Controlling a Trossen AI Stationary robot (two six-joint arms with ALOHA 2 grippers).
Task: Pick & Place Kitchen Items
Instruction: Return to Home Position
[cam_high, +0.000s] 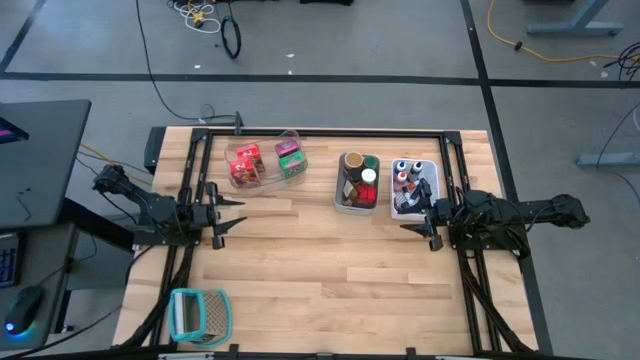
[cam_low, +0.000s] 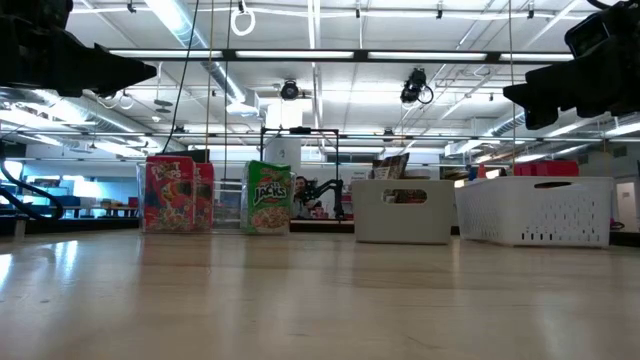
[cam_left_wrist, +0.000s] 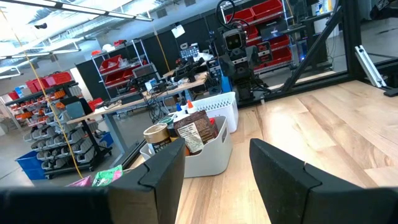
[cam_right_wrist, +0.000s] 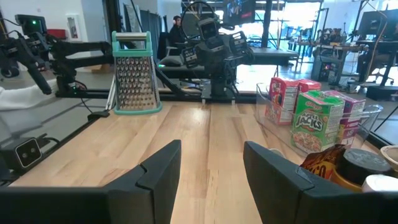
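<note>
Jaws: both pairs parted, empty.
Left arm (cam_high: 150, 208): we rest it at the counter's (cam_high: 320, 280) left edge.
Right arm (cam_high: 510, 215): we hold it still by the white bin (cam_high: 404, 212).

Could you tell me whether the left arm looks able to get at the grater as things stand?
Probably yes: the left gripper, jaws open, has only bare table between it and the grater, which stands alone on that arm's side.

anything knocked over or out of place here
Nothing stands out: red and green cereal boxes stand upright in the clear bin, jars fill the grey bin, bottles the white bin, the teal grater stands upright.
</note>
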